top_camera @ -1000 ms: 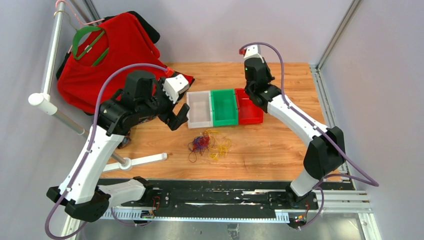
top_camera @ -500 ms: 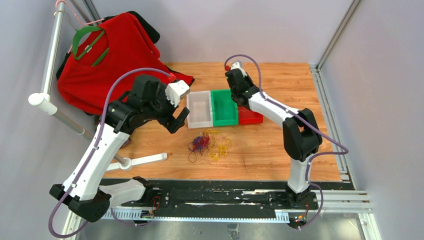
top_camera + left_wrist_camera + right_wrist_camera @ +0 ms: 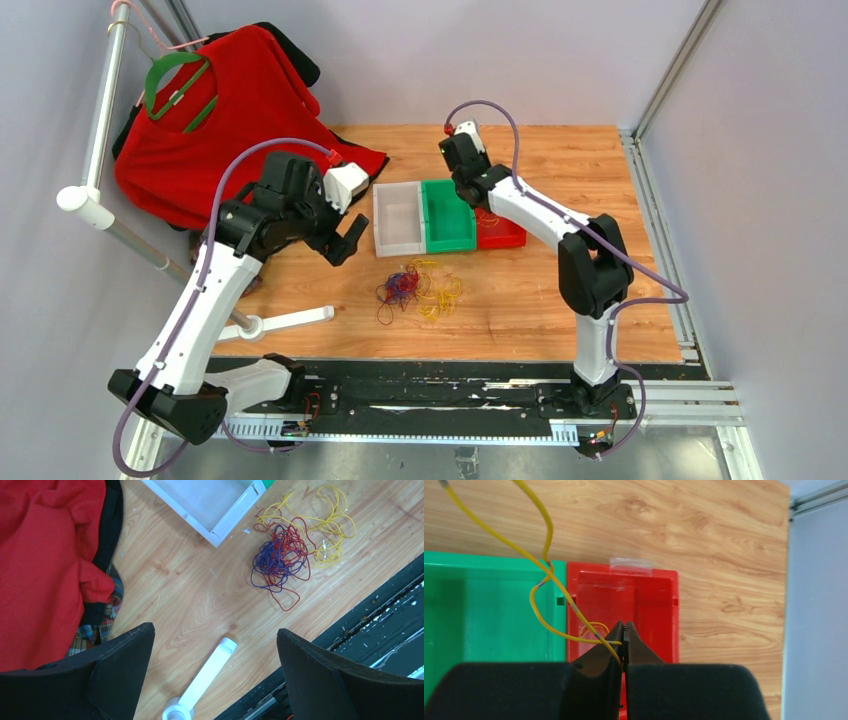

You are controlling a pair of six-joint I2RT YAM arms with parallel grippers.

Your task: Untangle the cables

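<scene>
The cables [image 3: 415,287] lie in a tangled pile of yellow, dark red and purple loops on the wooden table, in front of the bins. The left wrist view shows the red-purple knot [image 3: 281,556] beside the yellow loops [image 3: 327,525]. My left gripper [image 3: 345,238] hangs open above the table to the left of the pile, with nothing between its jaws [image 3: 215,628]. My right gripper [image 3: 623,626] is shut on a thin yellow cable [image 3: 547,562], which curls up over the edge between the green and red bins. In the top view that gripper [image 3: 468,185] is behind the green bin.
A white bin [image 3: 380,222], a green bin [image 3: 447,246] and a red bin [image 3: 508,240] stand in a row; the red bin [image 3: 654,595] holds a yellow cable [image 3: 594,626]. A red shirt [image 3: 230,90] hangs on a white rack, whose foot [image 3: 207,672] lies below my left gripper.
My right arm has swung left from above the red bin to behind the green bin, still shut. My left gripper has drifted slightly left and stays open.
</scene>
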